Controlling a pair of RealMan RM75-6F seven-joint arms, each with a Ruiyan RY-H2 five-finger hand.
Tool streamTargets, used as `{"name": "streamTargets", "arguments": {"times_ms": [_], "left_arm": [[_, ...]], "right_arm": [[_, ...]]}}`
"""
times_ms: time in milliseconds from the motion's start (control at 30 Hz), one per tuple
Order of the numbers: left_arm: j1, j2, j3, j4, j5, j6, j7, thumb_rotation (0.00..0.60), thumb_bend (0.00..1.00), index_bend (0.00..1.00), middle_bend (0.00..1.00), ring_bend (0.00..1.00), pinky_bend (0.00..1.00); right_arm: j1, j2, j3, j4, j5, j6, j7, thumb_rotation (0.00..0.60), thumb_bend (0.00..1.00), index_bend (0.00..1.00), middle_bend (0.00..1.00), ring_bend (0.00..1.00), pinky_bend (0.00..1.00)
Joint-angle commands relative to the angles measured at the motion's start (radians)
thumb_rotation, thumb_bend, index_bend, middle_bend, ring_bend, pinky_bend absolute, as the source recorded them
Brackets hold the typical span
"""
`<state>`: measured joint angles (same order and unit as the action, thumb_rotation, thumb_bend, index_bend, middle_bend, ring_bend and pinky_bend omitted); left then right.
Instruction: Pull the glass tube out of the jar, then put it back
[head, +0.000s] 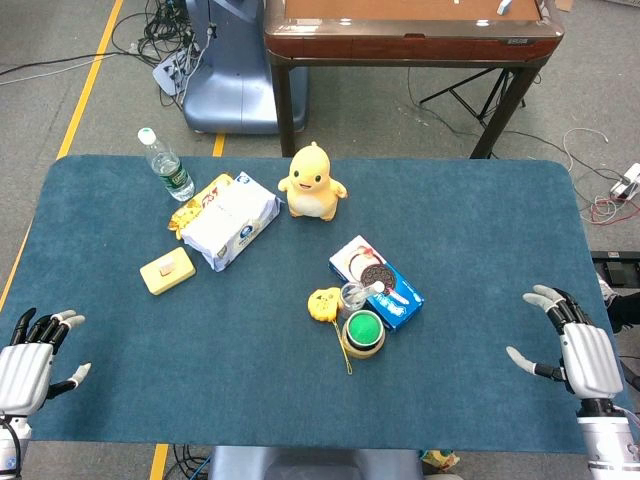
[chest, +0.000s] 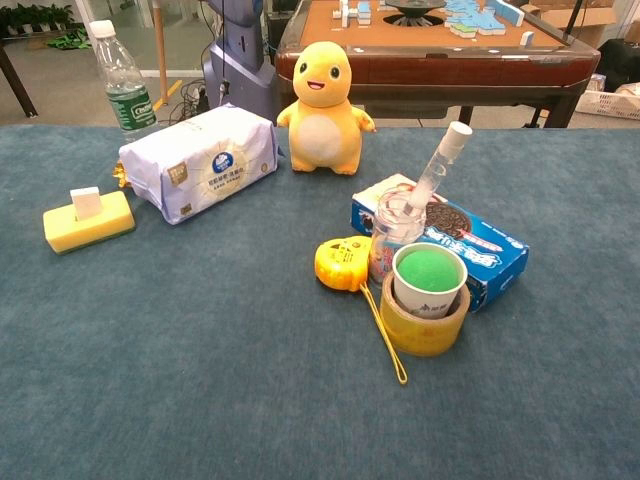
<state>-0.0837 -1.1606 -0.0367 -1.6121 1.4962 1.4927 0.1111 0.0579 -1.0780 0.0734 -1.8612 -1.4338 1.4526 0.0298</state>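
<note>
Left hand (head: 30, 355) and right hand (head: 575, 345) hover empty, fingers spread, over the near table corners (head view only); mid-table, the glass tube (chest: 440, 162) leans in the jar (chest: 395, 232) behind the tape roll (chest: 424, 325)

We're in a robot lab or test room: yellow floor tape (head: 92, 75) and tangled cables (head: 165, 30) run across the upper left. A mahjong table (head: 410, 30) stands at the top, behind the blue-covered surface (head: 480, 240).
</note>
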Motion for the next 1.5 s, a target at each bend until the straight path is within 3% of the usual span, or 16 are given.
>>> {"name": "streamTargets", "arguments": {"times_ms": [33, 467, 733, 1167, 1500], "left_arm": [[0.000, -0.001, 0.001, 0.000, 0.000, -0.001, 0.000, 0.600, 0.24, 0.25, 0.20, 0.16, 0.02], [0.005, 0.004, 0.002, -0.007, 0.006, 0.010, -0.003, 0.600, 0.24, 0.25, 0.20, 0.16, 0.02], [0.011, 0.005, 0.004, -0.001, 0.007, 0.017, -0.013, 0.600, 0.24, 0.25, 0.20, 0.16, 0.02], [0.023, 0.013, 0.006, 0.003, 0.007, 0.031, -0.029, 0.600, 0.24, 0.25, 0.20, 0.16, 0.02], [0.029, 0.014, 0.006, 0.013, 0.008, 0.036, -0.042, 0.600, 0.24, 0.25, 0.20, 0.16, 0.02]], "right_arm": [[0.001, 0.002, -0.002, -0.003, -0.003, -0.003, -0.001, 0.600, 0.24, 0.26, 0.18, 0.11, 0.22], [0.053, 0.032, 0.003, -0.047, -0.012, -0.074, -0.065, 0.600, 0.24, 0.33, 0.24, 0.11, 0.22], [0.145, 0.032, 0.050, -0.075, 0.060, -0.192, -0.109, 0.600, 0.28, 0.40, 0.24, 0.11, 0.22], [0.333, -0.074, 0.133, -0.033, 0.226, -0.378, -0.181, 0.600, 0.31, 0.40, 0.24, 0.11, 0.22], [0.435, -0.170, 0.144, 0.008, 0.290, -0.444, -0.244, 0.600, 0.31, 0.40, 0.24, 0.11, 0.22]]}}
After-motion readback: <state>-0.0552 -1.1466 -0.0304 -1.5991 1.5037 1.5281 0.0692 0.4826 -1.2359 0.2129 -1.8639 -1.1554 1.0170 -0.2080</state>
